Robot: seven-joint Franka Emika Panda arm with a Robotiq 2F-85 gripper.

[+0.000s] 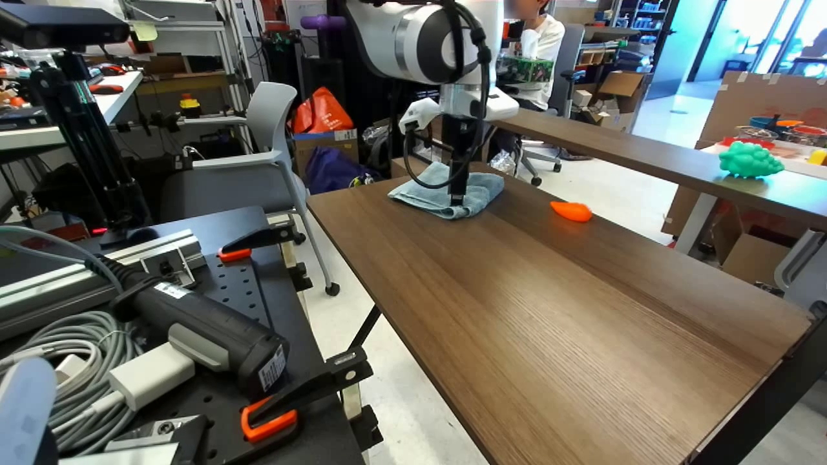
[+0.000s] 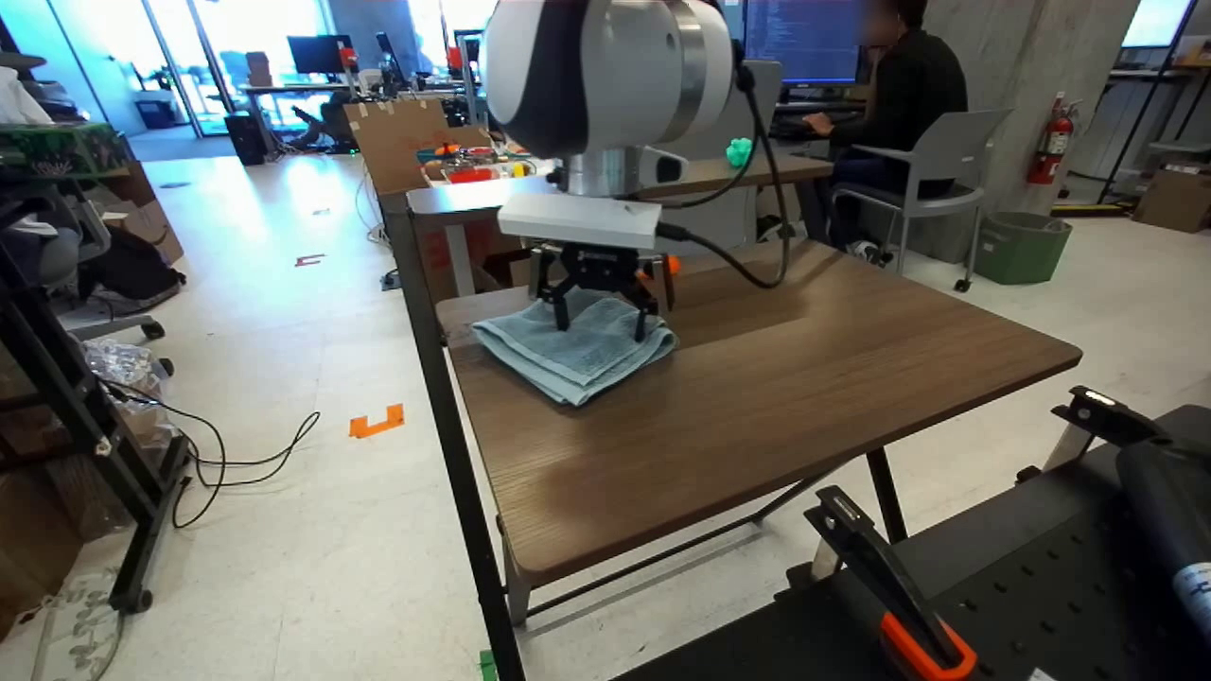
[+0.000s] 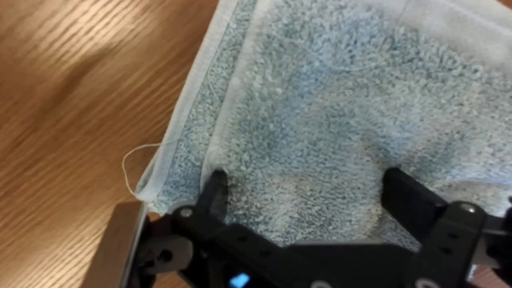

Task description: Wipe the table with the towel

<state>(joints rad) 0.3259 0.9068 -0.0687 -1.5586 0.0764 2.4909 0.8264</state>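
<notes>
From left in exterior view: grey cable coil (image 1: 97, 324) and black handheld tool (image 1: 207, 323) lie on black bench (image 1: 213, 223); grey chair (image 1: 268, 126) stands beyond; folded, rumpled blue-grey towel (image 1: 420, 196) lies at far end of dark brown table (image 1: 549, 310); gripper (image 2: 602, 332), in both exterior views, points down onto towel, fingers spread wide, tips touching it; orange object (image 1: 572, 211) sits apart on same table; bumpy green object (image 1: 749, 160) rests on separate brown table (image 1: 614, 143) at right

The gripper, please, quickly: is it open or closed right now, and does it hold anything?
Gripper: open, its jaws wide apart, down at the towel and not closed on anything.
</notes>
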